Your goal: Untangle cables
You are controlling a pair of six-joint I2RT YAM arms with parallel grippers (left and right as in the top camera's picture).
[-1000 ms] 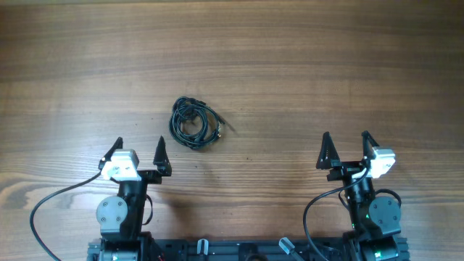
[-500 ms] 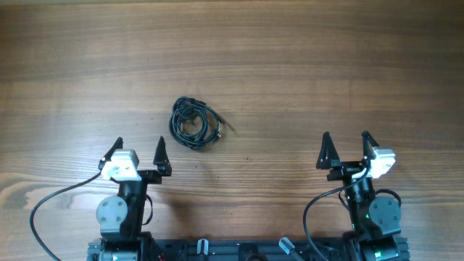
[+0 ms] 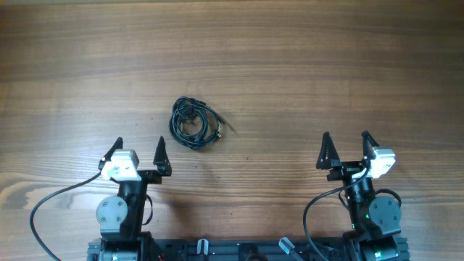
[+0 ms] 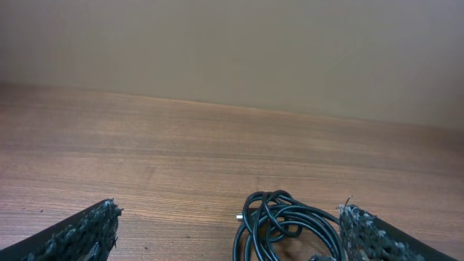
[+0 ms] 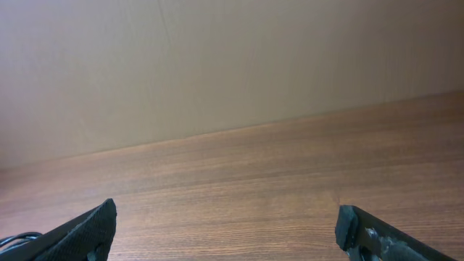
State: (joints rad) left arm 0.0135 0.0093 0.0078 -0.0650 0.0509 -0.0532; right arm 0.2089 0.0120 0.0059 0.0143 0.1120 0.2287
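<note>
The cables [image 3: 193,123] lie as one small coiled black bundle on the wooden table [image 3: 290,65], left of centre, with a silvery plug end poking out at its right. My left gripper [image 3: 139,148] stands open just below and to the left of the bundle, apart from it. In the left wrist view the cables [image 4: 286,228] lie ahead between the two fingertips, nearer the right one, and the left gripper [image 4: 228,228] holds nothing. My right gripper [image 3: 346,141] is open far to the right, over bare wood. The right gripper [image 5: 225,225] has nothing between its fingers.
A pale wall [image 5: 232,65] rises behind the table's far edge. The arm bases and their thicker black wires [image 3: 51,210] sit along the near edge.
</note>
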